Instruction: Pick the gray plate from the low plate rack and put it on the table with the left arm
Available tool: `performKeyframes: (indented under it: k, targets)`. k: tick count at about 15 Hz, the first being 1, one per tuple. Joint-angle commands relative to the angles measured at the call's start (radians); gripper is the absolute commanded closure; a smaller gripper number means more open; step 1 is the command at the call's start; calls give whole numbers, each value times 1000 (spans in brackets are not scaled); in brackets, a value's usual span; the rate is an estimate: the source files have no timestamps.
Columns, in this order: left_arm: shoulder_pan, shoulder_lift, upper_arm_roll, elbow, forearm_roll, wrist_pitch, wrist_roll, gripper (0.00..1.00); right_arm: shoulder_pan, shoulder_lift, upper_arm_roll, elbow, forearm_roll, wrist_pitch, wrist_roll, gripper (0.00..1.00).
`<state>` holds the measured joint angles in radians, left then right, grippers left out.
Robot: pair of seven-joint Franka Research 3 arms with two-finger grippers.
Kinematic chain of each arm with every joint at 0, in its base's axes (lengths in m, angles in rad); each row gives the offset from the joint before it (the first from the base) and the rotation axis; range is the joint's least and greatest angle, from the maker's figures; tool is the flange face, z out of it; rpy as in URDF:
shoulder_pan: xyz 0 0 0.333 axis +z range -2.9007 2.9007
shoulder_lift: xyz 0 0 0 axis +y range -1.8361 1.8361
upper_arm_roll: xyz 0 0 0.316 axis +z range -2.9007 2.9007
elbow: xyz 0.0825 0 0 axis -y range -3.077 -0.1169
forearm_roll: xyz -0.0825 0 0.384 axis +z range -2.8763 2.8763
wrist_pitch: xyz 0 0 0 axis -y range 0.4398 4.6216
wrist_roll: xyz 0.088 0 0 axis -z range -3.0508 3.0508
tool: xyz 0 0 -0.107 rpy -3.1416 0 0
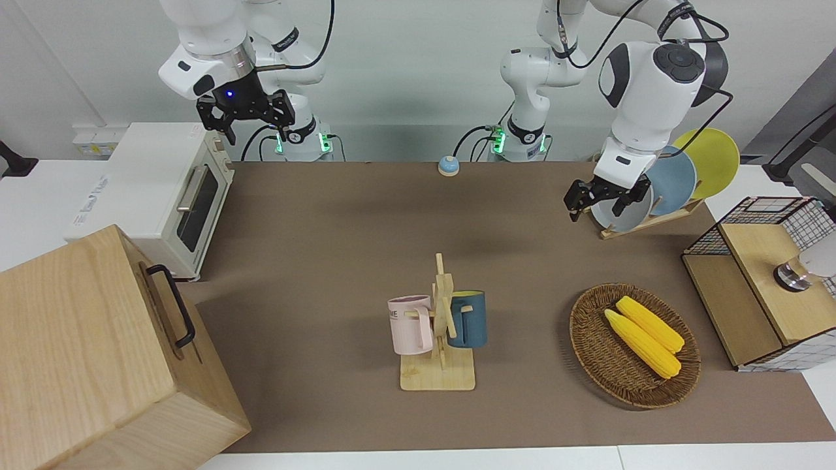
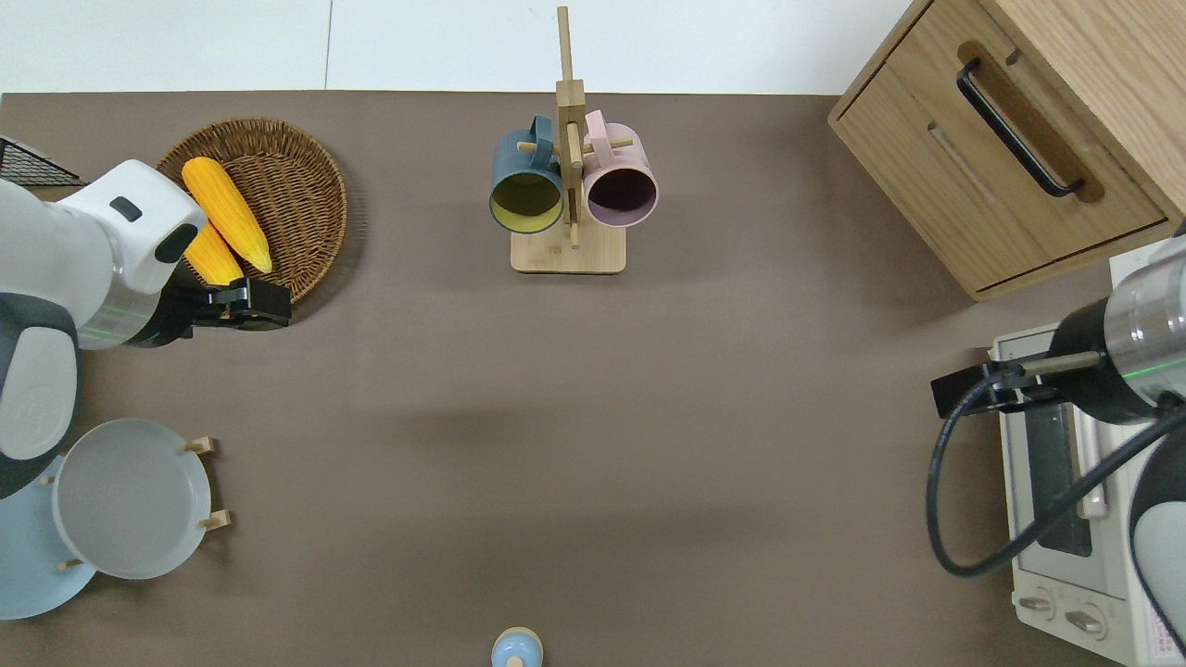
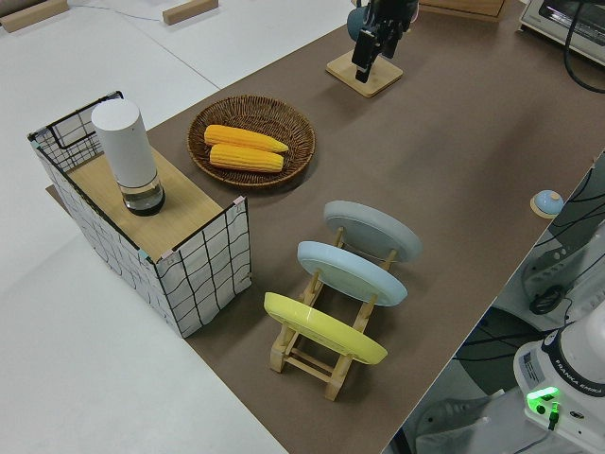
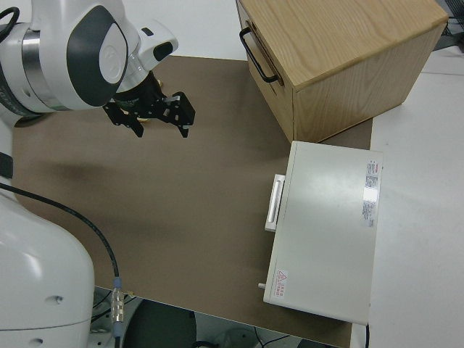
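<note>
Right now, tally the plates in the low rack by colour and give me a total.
Gray plate: 1
Light-blue plate: 1
Yellow plate: 1
Total: 3 plates, all standing in the low plate rack.

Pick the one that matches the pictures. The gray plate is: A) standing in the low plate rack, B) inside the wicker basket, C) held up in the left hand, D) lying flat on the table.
A: the gray plate stands tilted in the low plate rack, at the end of the row with the light-blue plate and yellow plate, and the left hand holds nothing.
</note>
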<state>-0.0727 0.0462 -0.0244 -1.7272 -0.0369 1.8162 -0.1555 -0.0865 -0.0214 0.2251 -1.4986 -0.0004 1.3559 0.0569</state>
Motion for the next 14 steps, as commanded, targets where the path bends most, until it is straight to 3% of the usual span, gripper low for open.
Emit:
performKeyframes:
  k: [1,14]
  targets:
    - [-10,-17,9,-20,-15,-3,2,2,-15,-5,6,6,3,-15,-3,13]
    - [-9,-17,11,-20,-11,-15,2,2,-13,-5,6,6,3,-15,-3,11]
